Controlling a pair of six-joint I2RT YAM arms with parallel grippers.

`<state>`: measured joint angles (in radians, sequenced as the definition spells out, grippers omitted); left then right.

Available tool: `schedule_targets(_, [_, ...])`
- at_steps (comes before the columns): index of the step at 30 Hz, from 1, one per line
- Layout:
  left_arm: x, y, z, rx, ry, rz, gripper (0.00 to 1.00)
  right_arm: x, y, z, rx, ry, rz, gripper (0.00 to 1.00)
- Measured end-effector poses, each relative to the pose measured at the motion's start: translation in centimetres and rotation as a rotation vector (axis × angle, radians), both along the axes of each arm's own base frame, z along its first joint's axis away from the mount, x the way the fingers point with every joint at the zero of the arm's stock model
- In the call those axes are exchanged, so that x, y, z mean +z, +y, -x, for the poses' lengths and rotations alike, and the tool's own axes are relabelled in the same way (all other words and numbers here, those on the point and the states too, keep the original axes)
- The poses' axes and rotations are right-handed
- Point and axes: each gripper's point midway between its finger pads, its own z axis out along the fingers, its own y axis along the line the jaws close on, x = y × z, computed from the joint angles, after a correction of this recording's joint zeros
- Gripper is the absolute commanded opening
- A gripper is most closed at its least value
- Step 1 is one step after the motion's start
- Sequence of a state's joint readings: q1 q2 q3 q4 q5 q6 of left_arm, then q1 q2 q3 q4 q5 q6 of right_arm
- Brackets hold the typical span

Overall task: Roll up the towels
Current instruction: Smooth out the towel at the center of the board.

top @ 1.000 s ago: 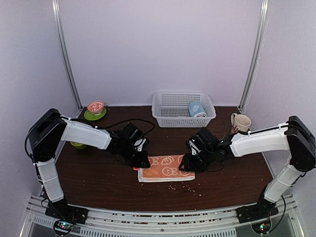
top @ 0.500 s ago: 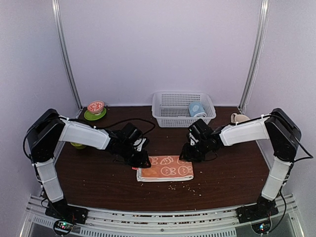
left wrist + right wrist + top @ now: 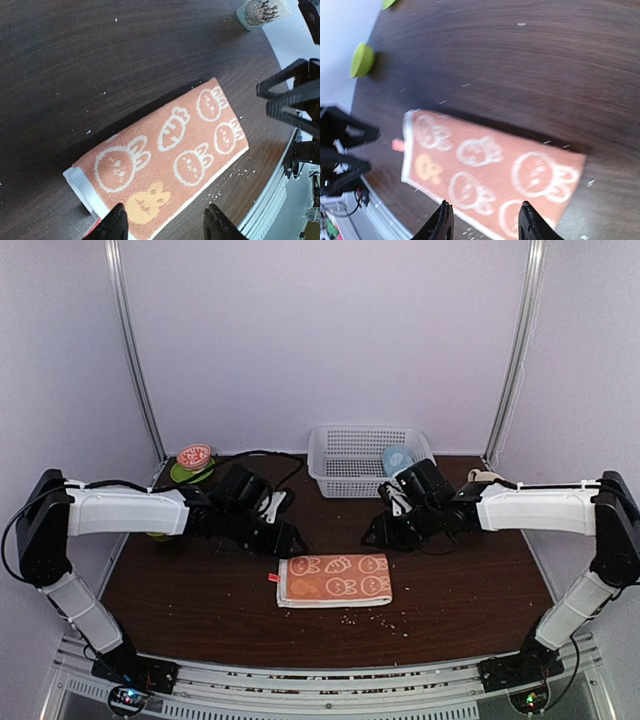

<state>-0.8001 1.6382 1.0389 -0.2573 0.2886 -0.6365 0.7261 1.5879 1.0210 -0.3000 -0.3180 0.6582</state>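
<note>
An orange towel [image 3: 335,580] with white rabbit and carrot prints lies folded flat on the dark table, a red tag at its left end. My left gripper [image 3: 290,538] hovers just behind its left end, open and empty; the left wrist view shows the towel [image 3: 165,155] below the spread fingers of that gripper [image 3: 165,225]. My right gripper [image 3: 375,538] hangs behind the towel's right end, also open and empty, and the towel [image 3: 490,165] is blurred beneath it [image 3: 484,220]. A light blue bundle [image 3: 397,458], perhaps the other towel, lies in the basket.
A white mesh basket [image 3: 345,475] stands at the back centre. A patterned mug [image 3: 485,478] sits at the back right, and a green plate with a red bowl [image 3: 193,462] at the back left. Another green bowl [image 3: 362,59] lies by the left edge. Crumbs dot the table in front of the towel.
Both grippers have pulled up and back from the orange towel's ends. The left gripper has opened and let go of its end. The towel stays flat.
</note>
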Motion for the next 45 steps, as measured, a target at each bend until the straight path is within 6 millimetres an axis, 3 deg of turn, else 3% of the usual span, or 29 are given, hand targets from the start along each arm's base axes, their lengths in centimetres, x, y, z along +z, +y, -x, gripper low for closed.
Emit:
schedule_targets(2, [1.3,0.1,-0.1,-0.003,-0.036,0.021,0.54,1.3,1.1,1.4,0.05,-0.025,-0.02,0.45])
schedule_targets(4, [2.3,0.3,-0.1,-0.005,-0.068,0.033,0.53,1.2,2.1,3.6,0.106,-0.02,-0.028,0.45])
schedule_targets(7, [2.9,0.5,-0.1,-0.009,-0.096,0.043,0.52,-1.8,2.1,7.0,0.157,0.048,0.007,0.44])
schedule_targets(9, [2.9,0.6,0.0,-0.011,-0.1,0.04,0.51,-4.8,0.6,8.7,0.144,0.115,0.052,0.45])
schedule_targets(12, [2.7,0.6,0.1,-0.013,-0.099,0.037,0.5,-7.0,-0.8,9.5,0.112,0.164,0.093,0.45])
schedule_targets(15, [2.5,0.6,0.1,-0.015,-0.095,0.031,0.49,-7.9,-1.7,9.1,0.073,0.176,0.116,0.44])
schedule_targets(24, [0.9,0.5,0.1,-0.018,-0.068,0.005,0.48,-7.6,-3.5,6.9,0.007,0.155,0.11,0.47])
schedule_targets(29, [0.1,0.3,0.1,-0.023,-0.053,-0.01,0.46,-4.6,-3.7,7.3,0.028,0.11,0.078,0.48])
schedule_targets(32, [-0.6,-0.2,-0.2,-0.026,-0.042,-0.018,0.45,-2.4,-3.7,6.6,0.008,0.062,0.047,0.47])
schedule_targets(34, [-1.1,-0.4,-0.4,-0.025,-0.034,-0.027,0.43,-1.9,-4.1,6.0,-0.024,0.047,0.042,0.47])
schedule_targets(45, [-7.8,0.9,-0.9,0.028,0.055,-0.189,0.29,-5.2,-6.8,5.8,-0.208,0.116,0.061,0.47])
